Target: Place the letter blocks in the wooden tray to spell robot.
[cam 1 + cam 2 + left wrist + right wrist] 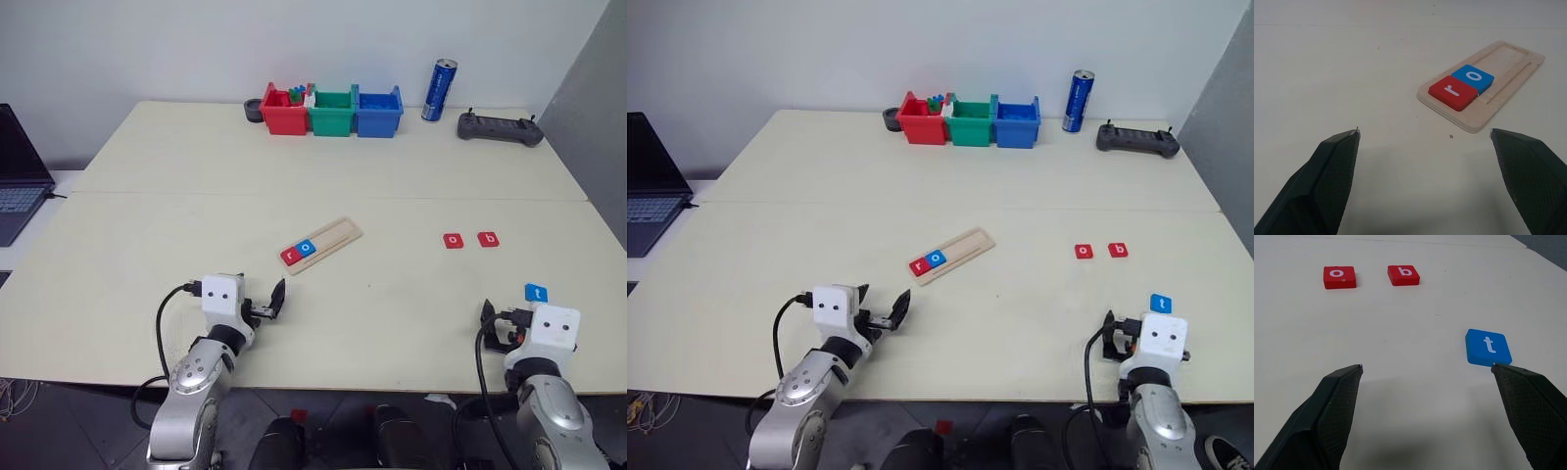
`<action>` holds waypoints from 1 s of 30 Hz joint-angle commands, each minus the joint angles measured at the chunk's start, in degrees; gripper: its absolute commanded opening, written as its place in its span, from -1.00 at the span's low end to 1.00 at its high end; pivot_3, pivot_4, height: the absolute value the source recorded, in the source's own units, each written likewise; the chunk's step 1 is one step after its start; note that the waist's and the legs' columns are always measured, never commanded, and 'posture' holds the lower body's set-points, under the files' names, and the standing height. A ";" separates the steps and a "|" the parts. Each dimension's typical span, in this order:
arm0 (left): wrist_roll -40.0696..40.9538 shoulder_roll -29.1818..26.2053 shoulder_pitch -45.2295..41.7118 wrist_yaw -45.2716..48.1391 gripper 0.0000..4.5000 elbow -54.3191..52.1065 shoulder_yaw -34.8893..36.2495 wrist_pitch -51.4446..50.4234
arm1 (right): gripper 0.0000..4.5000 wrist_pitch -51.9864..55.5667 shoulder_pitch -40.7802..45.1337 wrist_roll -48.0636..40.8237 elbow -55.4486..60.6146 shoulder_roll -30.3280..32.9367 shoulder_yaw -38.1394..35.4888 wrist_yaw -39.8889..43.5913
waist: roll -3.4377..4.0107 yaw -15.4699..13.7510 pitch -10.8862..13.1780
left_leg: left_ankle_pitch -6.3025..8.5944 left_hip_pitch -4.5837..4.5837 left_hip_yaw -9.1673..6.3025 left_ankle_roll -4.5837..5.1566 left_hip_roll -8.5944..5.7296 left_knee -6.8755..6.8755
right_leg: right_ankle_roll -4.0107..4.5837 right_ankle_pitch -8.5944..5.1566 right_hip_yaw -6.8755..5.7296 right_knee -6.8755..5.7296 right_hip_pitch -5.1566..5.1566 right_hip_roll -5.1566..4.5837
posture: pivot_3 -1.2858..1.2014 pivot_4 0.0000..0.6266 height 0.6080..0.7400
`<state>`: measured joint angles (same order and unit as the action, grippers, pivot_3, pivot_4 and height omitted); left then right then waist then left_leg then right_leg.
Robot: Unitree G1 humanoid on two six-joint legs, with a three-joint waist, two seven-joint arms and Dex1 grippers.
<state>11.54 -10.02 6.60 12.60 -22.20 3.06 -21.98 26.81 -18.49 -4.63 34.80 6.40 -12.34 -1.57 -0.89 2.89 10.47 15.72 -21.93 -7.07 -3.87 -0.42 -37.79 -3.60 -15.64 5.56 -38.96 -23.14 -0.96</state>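
Reading "r" [1453,90], "o" [1473,76] in tray [1508,63]; "o" [1339,276], "b" [1403,274], "t" [1488,346] loose; both end effectors wide.

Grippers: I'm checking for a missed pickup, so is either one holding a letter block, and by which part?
Nothing is held: the left gripper and the right gripper are open and empty.
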 commanded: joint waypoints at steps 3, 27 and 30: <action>-0.03 -0.46 0.32 0.54 1.00 -2.25 -0.43 1.19 | 0.99 -0.83 -0.19 0.00 2.17 0.18 -0.95 0.36 | 0.00 0.00 0.00 | 0.00 0.00 0.01 0.00 0.00 0.00 | 0.00 0.00 0.00 0.00 0.00 0.00 | 0.03 -0.52 1.00; 2.09 -9.95 -10.98 15.15 1.00 7.85 -0.88 4.80 | 0.99 2.87 10.44 -9.92 2.82 11.60 1.26 17.16 | -0.01 0.11 0.01 | 0.00 0.01 0.01 0.00 -0.01 0.00 | -0.17 -0.10 0.00 0.01 0.01 0.04 | 0.03 -0.52 1.00; 3.14 -12.88 -15.95 21.04 1.00 15.20 -0.56 7.39 | 0.99 6.88 13.93 -16.80 2.53 17.85 2.86 26.54 | -0.03 0.12 0.02 | 0.00 0.01 0.00 0.01 -0.01 0.00 | 0.07 0.04 -0.02 0.02 0.02 0.04 | 0.03 -0.52 1.00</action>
<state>13.66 -22.04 -7.92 30.57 -8.97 1.99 -16.80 32.05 -5.31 -17.45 35.20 22.88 -9.80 20.20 -0.92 3.00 10.49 15.72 -21.92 -7.09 -3.86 -0.43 -37.79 -3.53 -15.61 5.51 -38.93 -23.11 -0.91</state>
